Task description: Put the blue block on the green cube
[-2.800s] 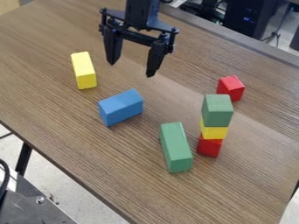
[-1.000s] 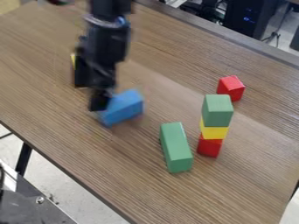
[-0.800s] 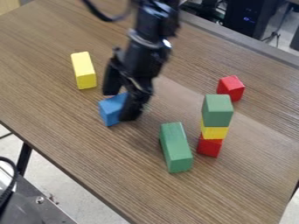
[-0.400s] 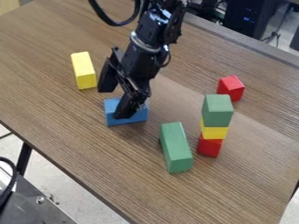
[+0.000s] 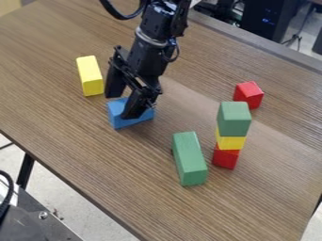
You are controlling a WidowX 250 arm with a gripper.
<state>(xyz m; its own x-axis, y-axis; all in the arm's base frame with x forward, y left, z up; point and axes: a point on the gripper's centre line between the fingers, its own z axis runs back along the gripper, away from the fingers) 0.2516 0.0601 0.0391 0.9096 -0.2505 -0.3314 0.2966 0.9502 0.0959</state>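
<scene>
While the black gripper hand (image 5: 121,107) is down at the blue rectangular block (image 5: 116,114), both have shifted slightly since the preceding view, away from the counter's lower-left edge. The block's long side has also turned a little. Noted: it responds to contact. Whether the hand has a secure grasp I cannot tell, nor whether the block has left the wood.

Position of block: between the long yellow block (image 5: 91,76) and the long green block (image 5: 189,158), nearer the counter's lower-left edge than its upper-right one. Probable target: the green cube (image 5: 234,118) topping a stack, over a yellow block (image 5: 230,140) and a red block (image 5: 226,157). The stack looks unchanged. Judgement: task at the grasping stage, placement not done. A firm grip should come first, then a lift above the stack; a low crossing could knock it over.

Surface: brown wood-grain counter (image 5: 69,127), its edges slanting across the view. A separate red cube (image 5: 249,94) sits behind the stack, toward the upper-right edge.

Room: dark equipment case (image 5: 264,19) beyond the upper-right edge; pale speckled floor (image 5: 60,202) below the lower-left edge, with a black counter leg (image 5: 25,172). Grey metal equipment (image 5: 41,228) at the bottom-left corner, a dark cable (image 5: 7,190) above it.
</scene>
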